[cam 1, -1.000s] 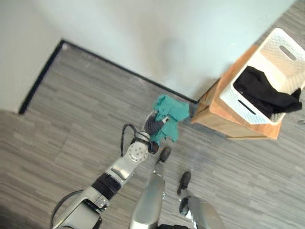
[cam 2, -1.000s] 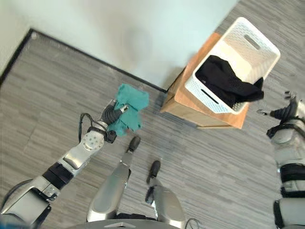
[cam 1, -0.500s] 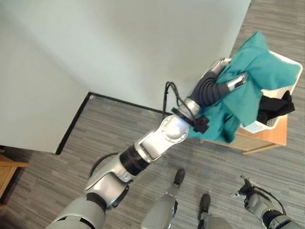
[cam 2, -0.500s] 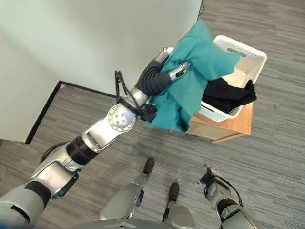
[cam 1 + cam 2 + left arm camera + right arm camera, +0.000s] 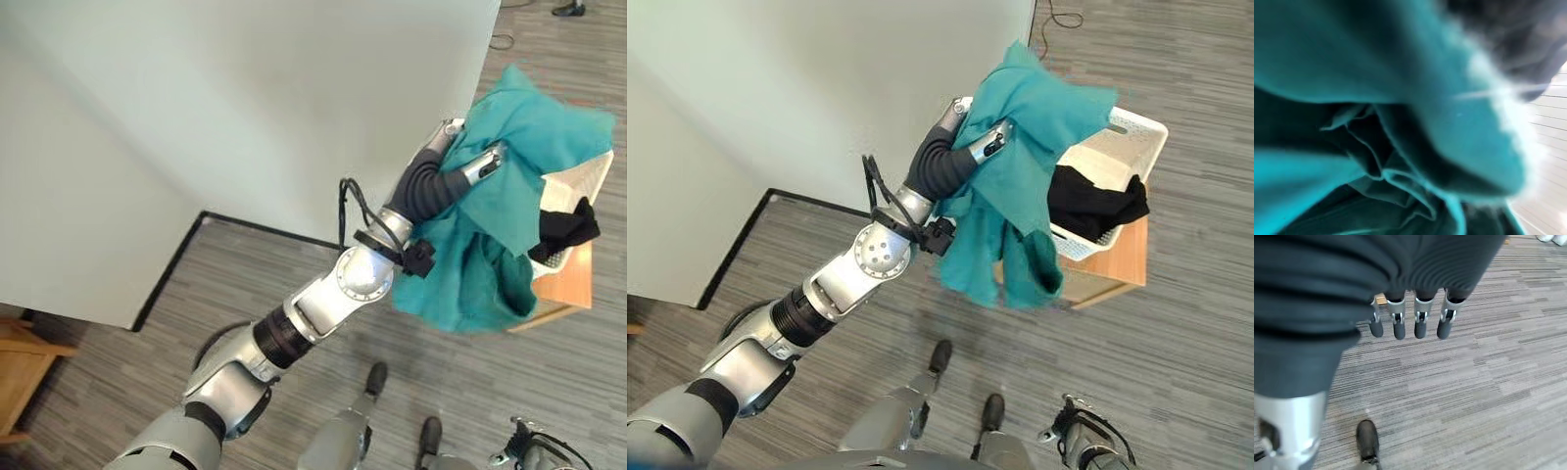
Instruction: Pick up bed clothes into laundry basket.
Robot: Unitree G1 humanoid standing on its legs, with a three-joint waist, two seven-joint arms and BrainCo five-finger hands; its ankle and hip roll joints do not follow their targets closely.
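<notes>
Low at the frame's bottom right, right hand (image 5: 1410,323) hanging idle over the grey floor (image 5: 1488,396), fingers straight and empty. Mid-frame, left hand (image 5: 982,145) clenched on the teal garment (image 5: 1019,186), now raised higher than half a second back, the cloth's tail hanging lower and looser. Beyond, upper right, white laundry basket (image 5: 1122,147) on its wooden stand (image 5: 1117,266), black clothes (image 5: 1087,201) inside; likely release next.

A crumpled teal garment (image 5: 1024,186) hangs in loose folds in front of a white perforated laundry basket (image 5: 1117,162), which sits on a wooden stand (image 5: 1117,264) with a black garment (image 5: 1092,201) draped over its rim.
</notes>
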